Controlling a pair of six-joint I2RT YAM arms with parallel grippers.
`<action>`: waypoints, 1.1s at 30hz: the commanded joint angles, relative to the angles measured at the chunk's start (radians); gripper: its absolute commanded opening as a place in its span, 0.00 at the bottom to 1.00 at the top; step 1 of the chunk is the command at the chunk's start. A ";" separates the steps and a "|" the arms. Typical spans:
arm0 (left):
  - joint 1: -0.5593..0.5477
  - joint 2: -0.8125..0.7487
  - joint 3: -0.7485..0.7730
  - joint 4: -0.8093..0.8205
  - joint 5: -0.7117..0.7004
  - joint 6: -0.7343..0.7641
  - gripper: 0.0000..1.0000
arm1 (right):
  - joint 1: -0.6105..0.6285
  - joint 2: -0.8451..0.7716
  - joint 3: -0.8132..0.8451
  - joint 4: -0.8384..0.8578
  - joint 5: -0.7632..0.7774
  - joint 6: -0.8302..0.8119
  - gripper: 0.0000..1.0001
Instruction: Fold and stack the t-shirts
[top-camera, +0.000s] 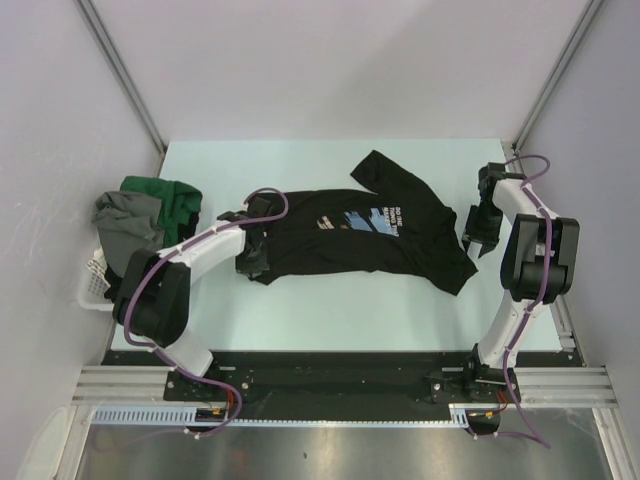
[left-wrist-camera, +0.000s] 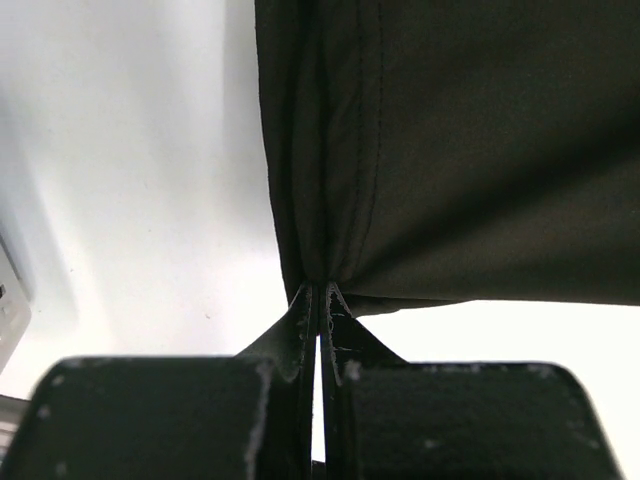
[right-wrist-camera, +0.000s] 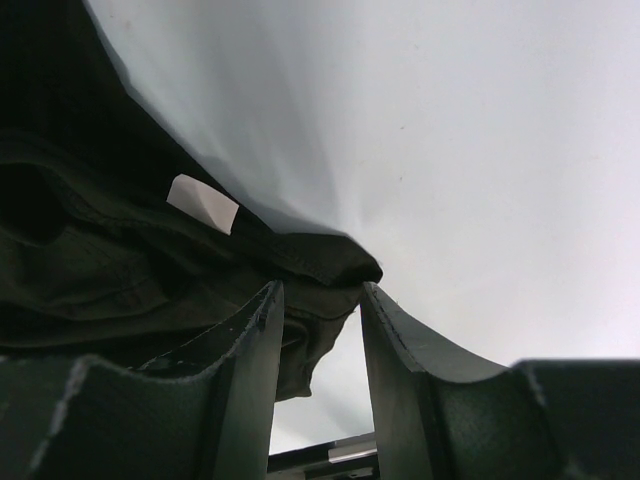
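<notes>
Basket (top-camera: 92, 287) holds green shirt (top-camera: 166, 195), grey shirt, black shirt — left pincer (left-wrist-camera: 318, 292) clamps another black shirt (top-camera: 350, 238), right pincer (right-wrist-camera: 321, 290) half-open

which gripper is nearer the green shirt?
Left. The left gripper is just right of the green shirt, pinching the black shirt's hem. The right gripper is beyond that shirt's far end.

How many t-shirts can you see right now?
4: black printed t-shirt spread mid-table; green t-shirt, grey t-shirt and another black t-shirt heaped on the white basket at left. More may lie hidden underneath.
</notes>
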 joint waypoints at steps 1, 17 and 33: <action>0.010 -0.035 0.039 -0.032 -0.042 0.007 0.00 | -0.004 -0.041 -0.003 -0.006 0.007 -0.004 0.42; 0.021 0.029 0.165 -0.067 -0.099 0.035 0.45 | 0.000 -0.098 0.064 0.014 0.002 -0.012 0.45; 0.021 0.051 0.324 -0.084 -0.125 0.047 0.50 | 0.180 0.256 0.867 0.035 -0.065 -0.088 0.67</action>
